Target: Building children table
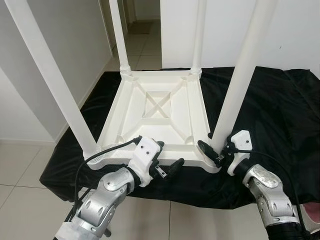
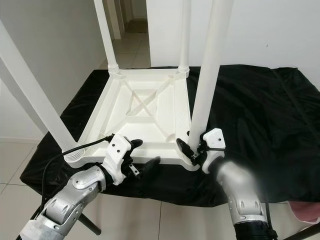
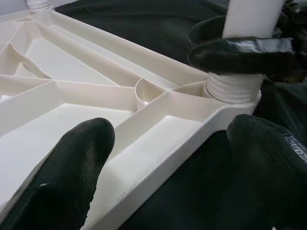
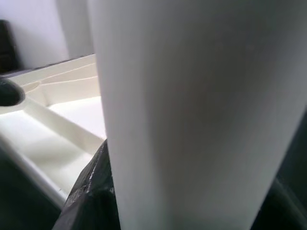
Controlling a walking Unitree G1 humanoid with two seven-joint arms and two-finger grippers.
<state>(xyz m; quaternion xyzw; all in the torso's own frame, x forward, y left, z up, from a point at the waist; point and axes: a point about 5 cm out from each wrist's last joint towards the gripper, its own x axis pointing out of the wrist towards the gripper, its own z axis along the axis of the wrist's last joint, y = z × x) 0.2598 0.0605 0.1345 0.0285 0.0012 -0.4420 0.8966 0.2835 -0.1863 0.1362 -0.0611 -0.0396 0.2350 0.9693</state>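
Lying upside down on the black cloth (image 1: 280, 115), the table (image 1: 160, 120) has its sockets facing up, which is why all four legs stand skyward. We grip the leg (image 1: 240, 80) at five o'clock near its threaded base with our right end effector (image 1: 214, 150), closed around it, likely to screw it home. Our left end effector (image 1: 167, 162), spread wide, straddles the near rim at six o'clock, seemingly to steady the table.
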